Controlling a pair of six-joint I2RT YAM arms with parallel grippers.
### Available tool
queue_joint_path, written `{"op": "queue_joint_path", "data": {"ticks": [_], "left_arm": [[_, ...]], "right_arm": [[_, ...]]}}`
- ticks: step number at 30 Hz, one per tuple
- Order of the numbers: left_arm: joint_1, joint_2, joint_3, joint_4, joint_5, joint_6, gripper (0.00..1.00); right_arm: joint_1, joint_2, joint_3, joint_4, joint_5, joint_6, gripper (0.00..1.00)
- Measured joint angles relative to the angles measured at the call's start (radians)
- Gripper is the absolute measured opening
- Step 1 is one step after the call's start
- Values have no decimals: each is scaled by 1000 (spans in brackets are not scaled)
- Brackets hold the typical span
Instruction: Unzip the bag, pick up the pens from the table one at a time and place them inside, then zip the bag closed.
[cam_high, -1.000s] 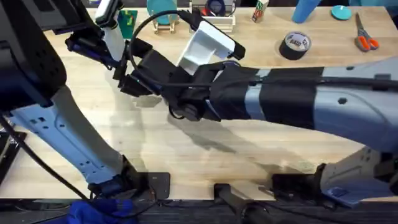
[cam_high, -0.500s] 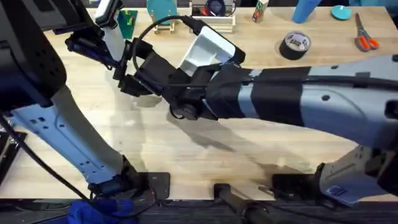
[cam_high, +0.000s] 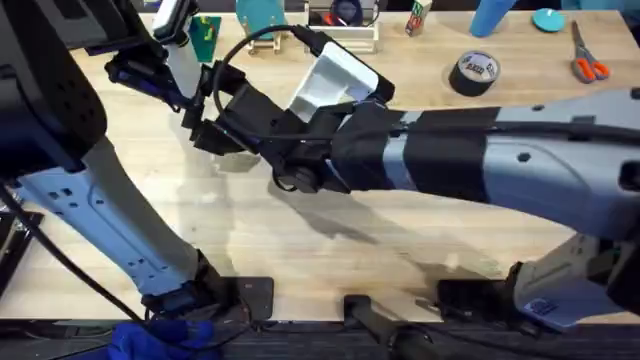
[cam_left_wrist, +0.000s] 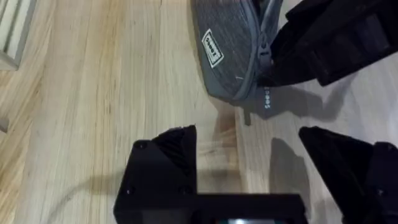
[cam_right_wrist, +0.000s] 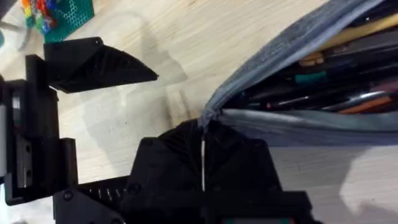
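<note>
**At the zipper's end, two grippers meet over an open pouch**

On the light wooden table, toward its far left part in the overhead view, the right arm reaches across from the lower right, its long grey-and-black forearm crossing the middle of the scene. Its right gripper sits at one end of the blue-grey bag, black fingers pressed together with only a thin seam between them, closed right at the point where the zipper's two sides join; whether the metal pull is pinched there cannot be told. In the right wrist view the bag gapes open beyond that point, and several pens lie packed lengthwise inside, dark barrels among teal and orange ones.

The left gripper hovers just beside the same end of the bag, its two black fingers spread wide and holding nothing, bare wood between them. In the left wrist view a small grey fabric tab hangs from the bag's end onto the table, and a white label shows on the bag's side.

Along the table's far edge stand a roll of dark tape and orange-handled scissors, well apart from the bag.
</note>
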Motion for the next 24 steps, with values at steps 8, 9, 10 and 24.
{"op": "queue_joint_path", "data": {"ticks": [8,9,10,24], "left_arm": [[0,0,0,4,0,0,995],[0,0,0,4,0,0,995],[0,0,0,4,0,0,994],[0,0,0,4,0,0,993]], "right_arm": [[0,0,0,1,0,0,32],[0,-1,0,1,0,0,32],[0,-1,0,1,0,0,32],[-3,-103,-2,-6,0,0,32]]}}
